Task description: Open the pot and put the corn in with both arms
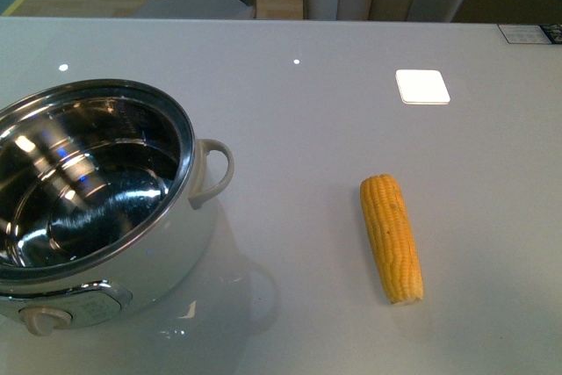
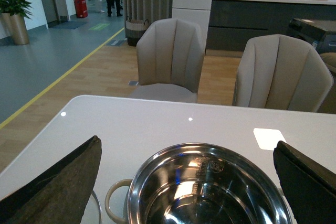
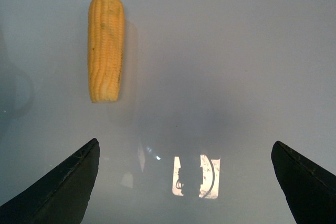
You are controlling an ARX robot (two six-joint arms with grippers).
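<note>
The white pot (image 1: 189, 248) stands at the front left of the table with no lid on it; its shiny steel inside (image 1: 83, 182) is empty, its loop handle (image 1: 215, 173) points right and its knob (image 1: 39, 320) faces front. The yellow corn cob (image 1: 392, 236) lies on the table to the pot's right. Neither arm shows in the front view. My left gripper (image 2: 186, 182) is open and empty, held short of the pot (image 2: 210, 187). My right gripper (image 3: 184, 182) is open and empty over bare table, with the corn (image 3: 106, 48) ahead of it and off to one side.
A white square patch (image 1: 422, 86) lies on the table behind the corn. Two padded chairs (image 2: 170, 59) stand at the far table edge. A thin curved rim (image 2: 96, 208) shows beside the pot's handle in the left wrist view; I cannot tell what it is.
</note>
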